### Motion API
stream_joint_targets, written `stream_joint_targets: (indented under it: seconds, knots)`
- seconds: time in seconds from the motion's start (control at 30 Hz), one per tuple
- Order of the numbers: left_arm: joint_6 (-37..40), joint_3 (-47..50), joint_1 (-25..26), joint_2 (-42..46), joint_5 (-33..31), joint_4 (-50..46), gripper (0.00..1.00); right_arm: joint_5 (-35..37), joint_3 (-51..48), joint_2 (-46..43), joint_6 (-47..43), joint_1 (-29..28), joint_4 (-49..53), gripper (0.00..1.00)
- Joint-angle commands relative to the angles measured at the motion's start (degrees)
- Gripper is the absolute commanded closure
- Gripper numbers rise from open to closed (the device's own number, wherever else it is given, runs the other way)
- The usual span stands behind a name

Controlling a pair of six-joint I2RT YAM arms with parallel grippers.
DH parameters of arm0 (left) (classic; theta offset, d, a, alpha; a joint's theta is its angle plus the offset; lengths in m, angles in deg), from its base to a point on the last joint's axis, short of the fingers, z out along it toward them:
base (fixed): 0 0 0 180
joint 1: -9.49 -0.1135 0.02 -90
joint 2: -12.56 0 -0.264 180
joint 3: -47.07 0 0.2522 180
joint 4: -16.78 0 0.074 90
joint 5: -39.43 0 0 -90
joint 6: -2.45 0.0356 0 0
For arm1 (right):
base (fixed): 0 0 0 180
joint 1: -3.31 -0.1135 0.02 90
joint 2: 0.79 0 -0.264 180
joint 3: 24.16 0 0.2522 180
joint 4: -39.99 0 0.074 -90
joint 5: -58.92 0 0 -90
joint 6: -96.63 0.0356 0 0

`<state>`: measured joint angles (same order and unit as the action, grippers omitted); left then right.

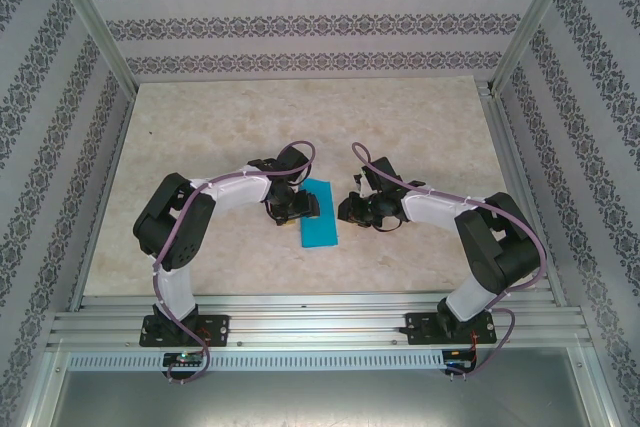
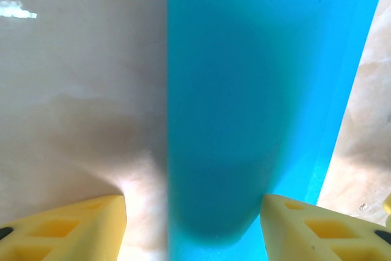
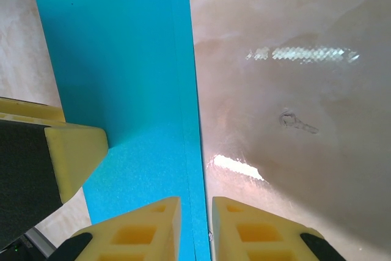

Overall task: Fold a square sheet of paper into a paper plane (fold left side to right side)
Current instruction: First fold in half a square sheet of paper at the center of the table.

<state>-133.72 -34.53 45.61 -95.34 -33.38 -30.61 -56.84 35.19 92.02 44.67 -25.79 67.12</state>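
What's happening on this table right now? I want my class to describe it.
Two robot arms are working on a blue sheet of paper lying flat on the table. It looks folded into a narrow strip, with layered edges along its right side. The left gripper stands open, straddling the sheet's left edge. The right gripper, jaws nearly closed, sits at the layered edge; whether it pinches it is unclear.
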Motion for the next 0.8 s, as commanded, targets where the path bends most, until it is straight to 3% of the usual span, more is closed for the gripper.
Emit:
stream_joint_targets:
  seconds: [0.0, 0.77]
  knots:
    - [0.6, -0.3, 1.8, -3.0, 7.7, 9.3, 0.39, -0.7, -0.6, -1.4, 0.9, 0.6, -0.9, 0.79]
    - [2.3, -1.2, 1.8, -0.1, 5.0, 3.9, 0.39, 0.7, -1.1, -3.5, 0.8, 0.7, 0.2, 0.79]
